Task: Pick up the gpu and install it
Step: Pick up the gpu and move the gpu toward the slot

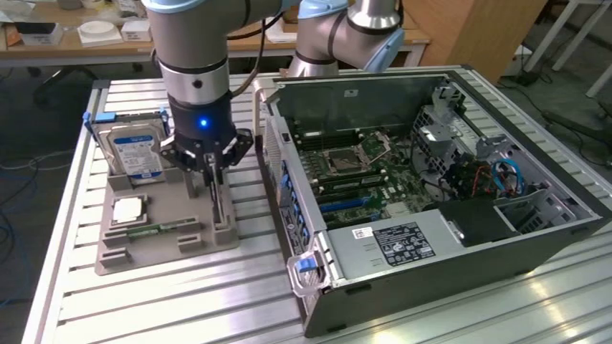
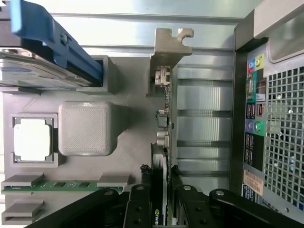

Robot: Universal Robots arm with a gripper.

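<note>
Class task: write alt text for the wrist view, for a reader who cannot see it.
The gripper clamps the gpu, a black card standing on edge in a grey tray. A hard drive, a processor and a memory stick sit in the same tray, and a computer case stands beside it.

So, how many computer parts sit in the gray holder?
4: the hard drive at the far end, the processor beside the memory stick, and the gpu upright in the gripper. None seems hidden.
</note>
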